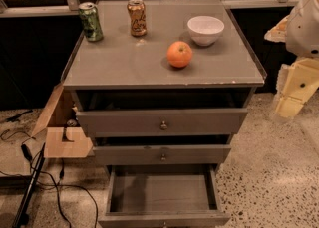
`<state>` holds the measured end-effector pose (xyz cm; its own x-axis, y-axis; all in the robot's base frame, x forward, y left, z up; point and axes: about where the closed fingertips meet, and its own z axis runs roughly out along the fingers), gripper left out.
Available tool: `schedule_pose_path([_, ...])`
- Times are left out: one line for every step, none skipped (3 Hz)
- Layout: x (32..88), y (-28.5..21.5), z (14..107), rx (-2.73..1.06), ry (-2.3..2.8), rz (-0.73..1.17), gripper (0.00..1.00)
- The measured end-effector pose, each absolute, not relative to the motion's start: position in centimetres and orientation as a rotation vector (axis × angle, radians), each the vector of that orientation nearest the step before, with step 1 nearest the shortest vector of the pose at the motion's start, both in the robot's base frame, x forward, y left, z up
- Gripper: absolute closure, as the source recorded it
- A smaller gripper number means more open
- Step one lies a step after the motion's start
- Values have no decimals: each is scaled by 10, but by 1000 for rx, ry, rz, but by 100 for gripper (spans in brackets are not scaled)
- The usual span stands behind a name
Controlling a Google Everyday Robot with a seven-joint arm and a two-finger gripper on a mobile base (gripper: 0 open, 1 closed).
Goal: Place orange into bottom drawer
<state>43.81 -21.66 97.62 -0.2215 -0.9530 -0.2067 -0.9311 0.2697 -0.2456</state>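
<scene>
**Orange on the bench top, bottom drawer pulled out, gripper off to the right**

The gripper (295, 90) hangs beyond the bench's right edge, well above the level of the top and partly cut off by the picture's border. It is spread fully open. It touches none of the things on the bench and is well apart from the orange.

The orange (179, 54) sits on the bench (124, 62) right of the middle, nearer the front edge than the back. It is round (so it has no long axis to speak of), and which way its stem end faces cannot be made out. Just behind it, toward the back right corner, stands the white bowl (205, 29), upright, near the fruit but not touching it.

The bottom drawer (162, 194) is pulled well out from under the front edge, its long axis running parallel to that edge and its grey floor showing. The middle drawer (162, 155) and the top drawer (162, 121) each stand slightly out, each with a small round knob.

The count: one orange, one bowl, two cans, three drawers, one gripper. The green can (90, 21) stands upright at the back left corner. The orange-gold can (136, 17) stands upright by the back edge, left of centre.
</scene>
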Motion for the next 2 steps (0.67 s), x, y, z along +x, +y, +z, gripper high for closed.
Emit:
schedule_pose_path([438, -217, 976, -1725, 2232, -98, 0])
schedule_pose_path([438, -217, 976, -1725, 2232, -98, 19])
